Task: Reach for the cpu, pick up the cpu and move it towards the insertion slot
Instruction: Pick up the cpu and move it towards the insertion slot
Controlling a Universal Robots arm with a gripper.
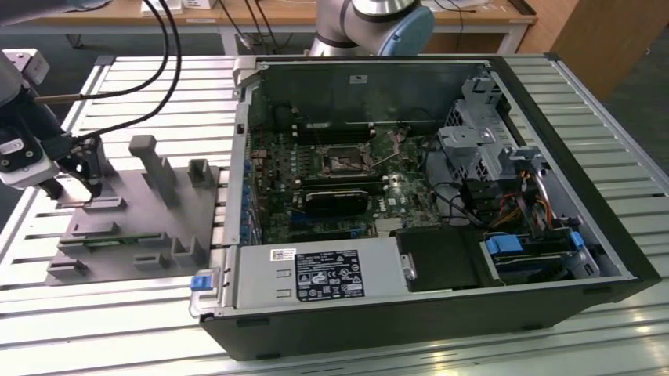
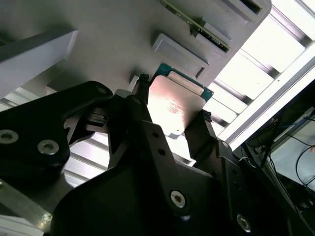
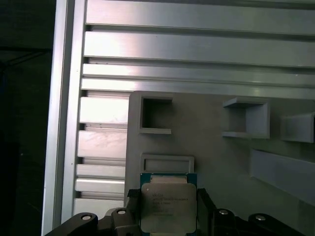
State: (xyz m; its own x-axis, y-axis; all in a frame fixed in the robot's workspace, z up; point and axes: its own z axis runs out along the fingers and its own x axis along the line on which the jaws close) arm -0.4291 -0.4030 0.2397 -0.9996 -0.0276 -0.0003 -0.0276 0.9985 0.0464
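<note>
**Pincer [image 1: 78, 184] clenched on the cpu [image 3: 167, 209] over the grey fixture plate [image 1: 115, 235]**

In the exterior view the arm's pincer hangs at the exterior view's left, above the far left part of the fixture plate, which lies on the slatted metal tabletop [image 1: 125, 321]. In both wrist views the cpu sits between the pincer's [image 2: 172, 110] dark fingers [image 2: 143, 98], silver top facing the cameras, with a finger pressed against each of two opposite edges. The chip is clear of the plate. In the first wrist view a shallow rectangular frame [image 3: 167, 161] on the plate lies just beyond the chip, with raised grey blocks [image 3: 246, 118] farther off. The insertion slot [image 1: 343, 160] is well apart from the pincer, toward the exterior view's right, on the motherboard inside the open computer case [image 1: 313, 321].
</note>
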